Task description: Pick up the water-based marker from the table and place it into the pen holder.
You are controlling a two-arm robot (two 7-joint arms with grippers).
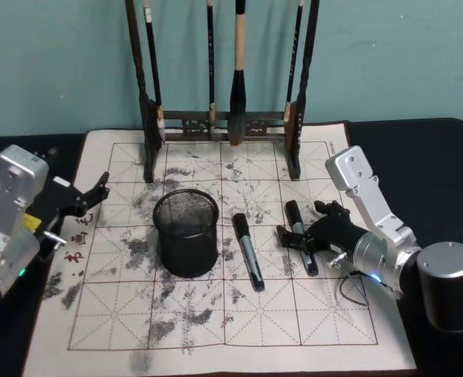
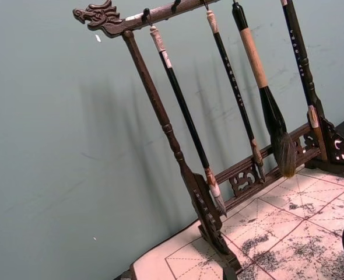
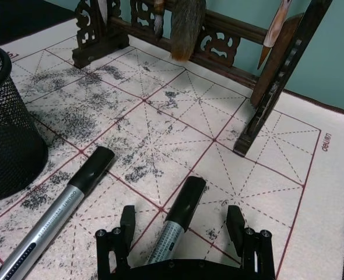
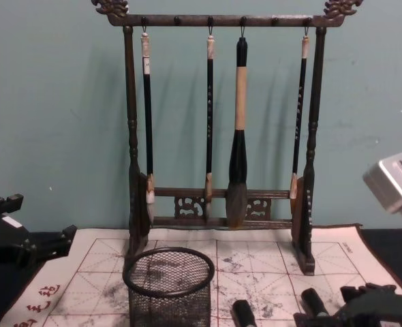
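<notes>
the right gripper (image 1: pixel 302 238), centre right in the head view, has its fingers (image 3: pixel 127 221) spread wide and empty either side of the water-based marker (image 3: pixel 181 213) lying on the bench (image 1: pixel 439 149), right of the pen holder (image 1: pixel 186 233). light, stiff and smooth-barrelled, it likely wants a mid-barrel pinch. the left gripper (image 1: pixel 86 200) idles at far left, fingers apart.

Chest view's edge crops the pen holder (image 4: pixel 168 289)
</notes>
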